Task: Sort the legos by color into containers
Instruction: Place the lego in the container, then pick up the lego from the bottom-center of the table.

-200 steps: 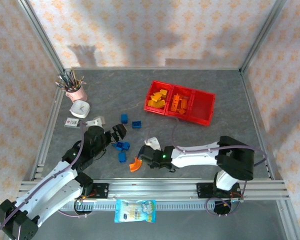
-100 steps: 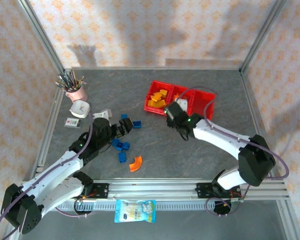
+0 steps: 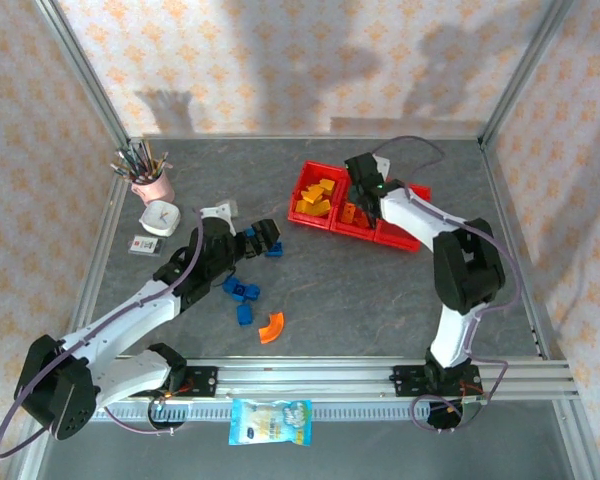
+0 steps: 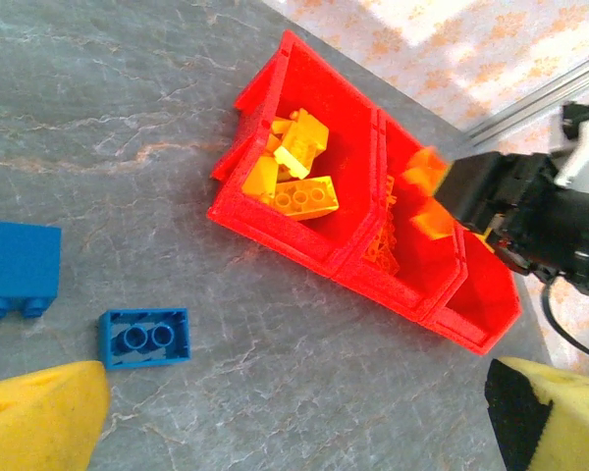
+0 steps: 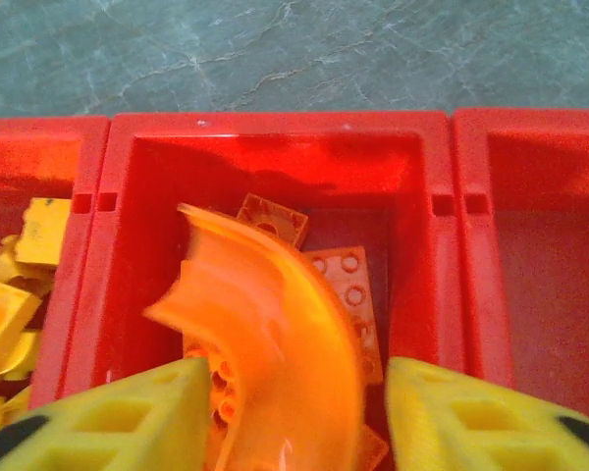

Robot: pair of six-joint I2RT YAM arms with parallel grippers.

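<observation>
Non-task items: 1 pink cup (image 3: pixel 156 187) of pens is standing far-left on the grey counter (image 3: pixel 360 290). 1 white square box (image 3: pixel 161 217) is lying just beside it. 1 blue-and-white packet (image 3: pixel 271 420) is resting on the near rail.

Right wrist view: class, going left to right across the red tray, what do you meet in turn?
In order: yellow bricks → curved orange arc above the middle compartment → right compartment, its red floor bare.

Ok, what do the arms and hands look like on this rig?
The left arm and right arm match: white shells, black joints, a loose lilac cable running along each. The left hand and right hand are black, with blocky yellow fingers that carry black patches.
</observation>
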